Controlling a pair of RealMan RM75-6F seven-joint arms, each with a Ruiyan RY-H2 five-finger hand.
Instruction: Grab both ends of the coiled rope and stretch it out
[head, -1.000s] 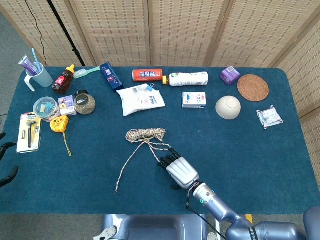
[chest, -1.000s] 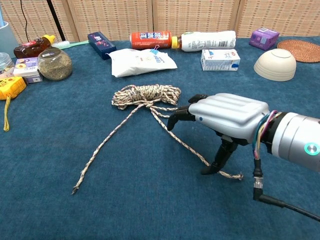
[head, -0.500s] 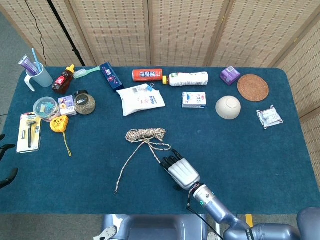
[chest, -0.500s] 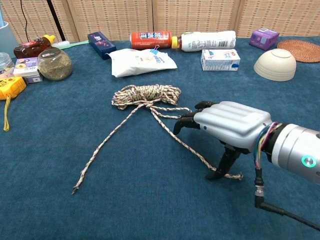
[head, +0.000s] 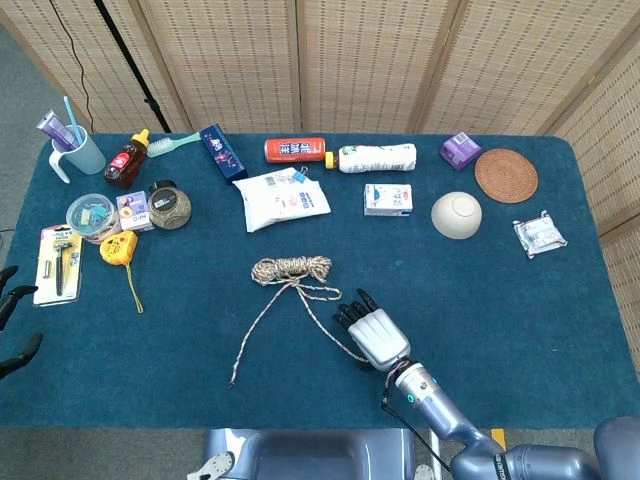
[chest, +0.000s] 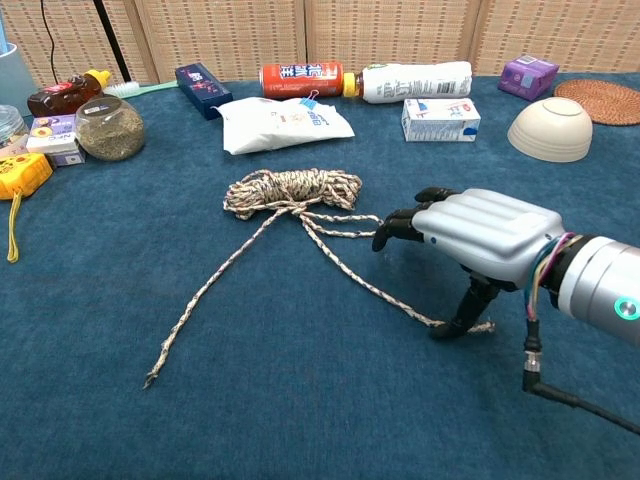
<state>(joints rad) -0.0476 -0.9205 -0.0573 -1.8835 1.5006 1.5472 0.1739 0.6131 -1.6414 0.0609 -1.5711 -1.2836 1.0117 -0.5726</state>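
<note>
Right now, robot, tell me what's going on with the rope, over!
Right hand over rope end, thumb pressing it to the table; not lifted. Left hand off the table edge, fingers apart, empty. Coil still bundled, other end loose. Nothing in the way.

The rope (chest: 300, 200) end near the right hand (chest: 480, 235) is partly hidden under it. The left hand (head: 12, 325) is cut off by the head view's left edge.

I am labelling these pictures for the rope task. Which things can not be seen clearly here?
- Rope end under the right hand: both views, thumb covers it, so grip unclear.
- Left hand: head view, cut by left edge; absent from chest view.
- Blue cup: chest view, cut by left edge.
</note>
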